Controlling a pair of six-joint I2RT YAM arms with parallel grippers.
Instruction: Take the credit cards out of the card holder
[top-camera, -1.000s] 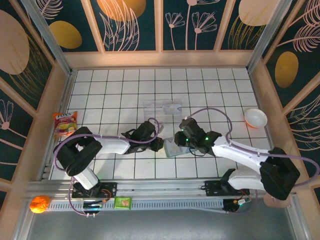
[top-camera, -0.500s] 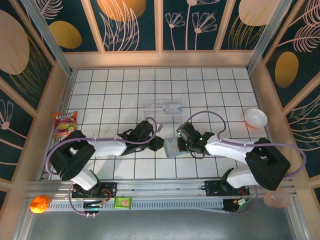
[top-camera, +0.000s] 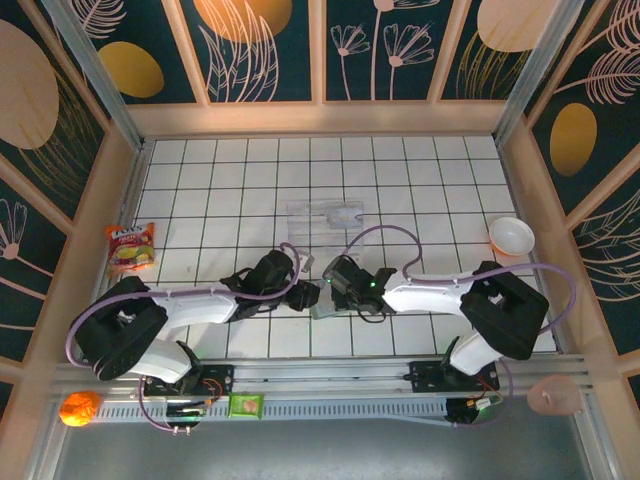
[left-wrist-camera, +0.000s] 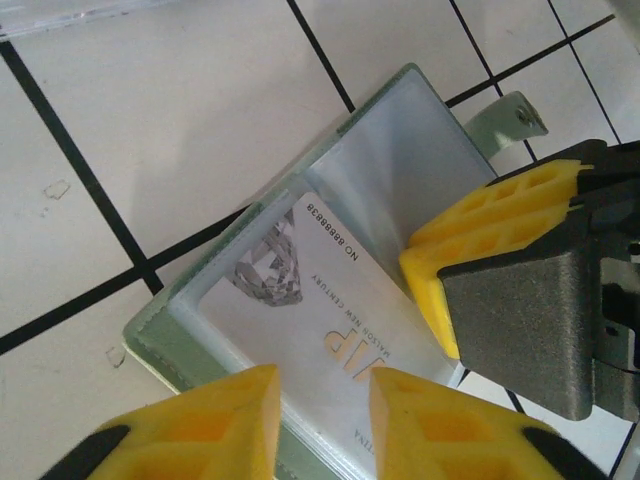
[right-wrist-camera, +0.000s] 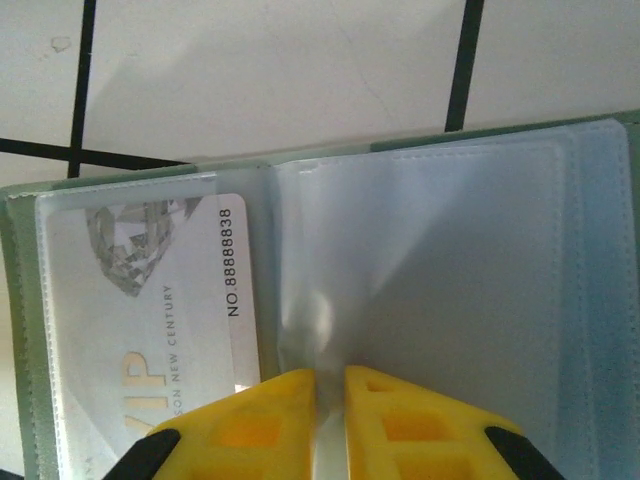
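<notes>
1. Overhead, you have both arms stretched low over the white tiled table (top-camera: 420, 180), meeting near its front middle. Your left gripper (top-camera: 307, 294) and right gripper (top-camera: 331, 292) point at each other with their tips just apart. The grey-green card holder (top-camera: 326, 309) lies flat on the tiles under them. From up here you cannot tell how wide either pair of jaws stands. A see-through plastic tray lies farther back on the table, well apart from the holder and from both grippers.
2. On the left wrist camera, the holder lies open below you. A white VIP card (left-wrist-camera: 320, 300) with a diamond picture and a number sits in the clear pocket of the nearer panel. Your left gripper's yellow fingers (left-wrist-camera: 200, 425) stand partway open above that card's near end. The card's face shows flat in the gap, and the fingers clamp nothing. One yellow fingertip of the right gripper shows at the right, resting on the far panel beside the holder's little clasp tab (left-wrist-camera: 512, 112).
3. On the right wrist camera, your right gripper's jaws are nearly closed, with only a thin slit left between them. A clear leaf of the holder, at the spine fold, stands caught in that slit. The VIP card sits in the pocket left of the fold, and the other clear pocket spreads to the right.
</notes>
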